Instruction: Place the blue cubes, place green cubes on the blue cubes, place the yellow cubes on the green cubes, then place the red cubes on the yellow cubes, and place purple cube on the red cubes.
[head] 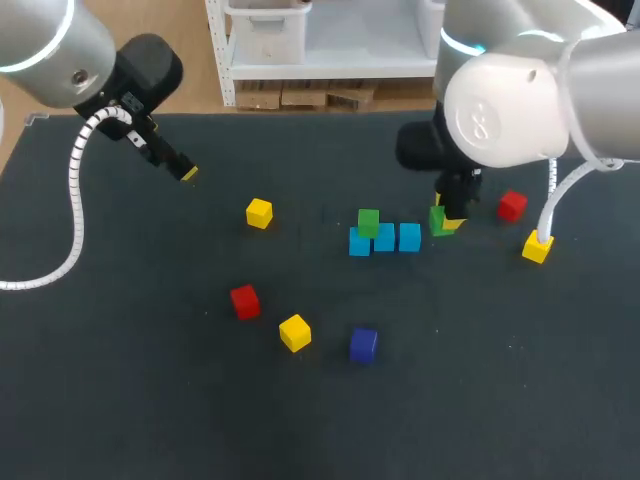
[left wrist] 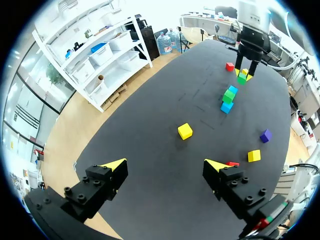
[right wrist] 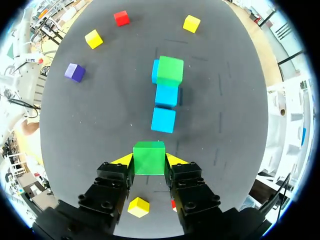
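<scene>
Gripping a green cube (right wrist: 149, 157) squarely between them, the right jaws hover near the blue cubes (right wrist: 163, 120); left jaws gape

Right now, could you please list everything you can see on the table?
blue cubes: three, blue, in a row mid-table
green cubes: two, green; one on the row's left end cube, one in the right gripper
yellow cubes: three, yellow, scattered
red cubes: two, red, scattered
purple cube: one, purple, near side
table: one, dark
left gripper: open, far left
right gripper: shut on green cube
</scene>
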`<state>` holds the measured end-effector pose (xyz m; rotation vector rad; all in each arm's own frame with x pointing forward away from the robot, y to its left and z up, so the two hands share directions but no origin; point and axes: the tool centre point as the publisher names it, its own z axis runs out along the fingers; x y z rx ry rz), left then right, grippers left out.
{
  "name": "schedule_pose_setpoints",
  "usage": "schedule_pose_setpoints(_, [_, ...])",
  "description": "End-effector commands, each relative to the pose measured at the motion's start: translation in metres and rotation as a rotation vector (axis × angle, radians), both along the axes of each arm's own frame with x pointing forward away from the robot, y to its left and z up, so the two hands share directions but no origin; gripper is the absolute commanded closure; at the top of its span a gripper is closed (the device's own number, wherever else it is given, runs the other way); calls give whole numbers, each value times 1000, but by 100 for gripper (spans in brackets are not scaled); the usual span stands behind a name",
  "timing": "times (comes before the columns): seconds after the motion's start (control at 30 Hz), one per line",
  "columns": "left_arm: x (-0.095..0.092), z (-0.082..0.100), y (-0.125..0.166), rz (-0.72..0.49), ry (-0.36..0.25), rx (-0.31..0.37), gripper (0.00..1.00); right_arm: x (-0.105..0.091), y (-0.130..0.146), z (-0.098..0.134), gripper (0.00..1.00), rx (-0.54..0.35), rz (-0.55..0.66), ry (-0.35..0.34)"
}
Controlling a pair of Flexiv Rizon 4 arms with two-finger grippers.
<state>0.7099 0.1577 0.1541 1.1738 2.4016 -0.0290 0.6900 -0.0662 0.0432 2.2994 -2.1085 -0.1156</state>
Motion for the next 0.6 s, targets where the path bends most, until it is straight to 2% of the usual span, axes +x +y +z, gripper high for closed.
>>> schedule_pose_setpoints(0.03, [2, 0, 1, -4, 2, -1, 0, 7, 14, -2, 100, -4, 8, 20])
schedule_pose_setpoints(0.2, [2, 0, 1, -4, 2, -1, 0, 11, 21, -2, 100, 9, 4, 27])
schedule_pose_setpoints(0.33, [2, 0, 1, -4, 2, -1, 0, 13, 20, 3, 100, 3, -16, -18])
schedule_pose_setpoints(0.6, [2, 0, 1, -4, 2, -1, 0, 13, 20, 3, 100, 3, -16, -18])
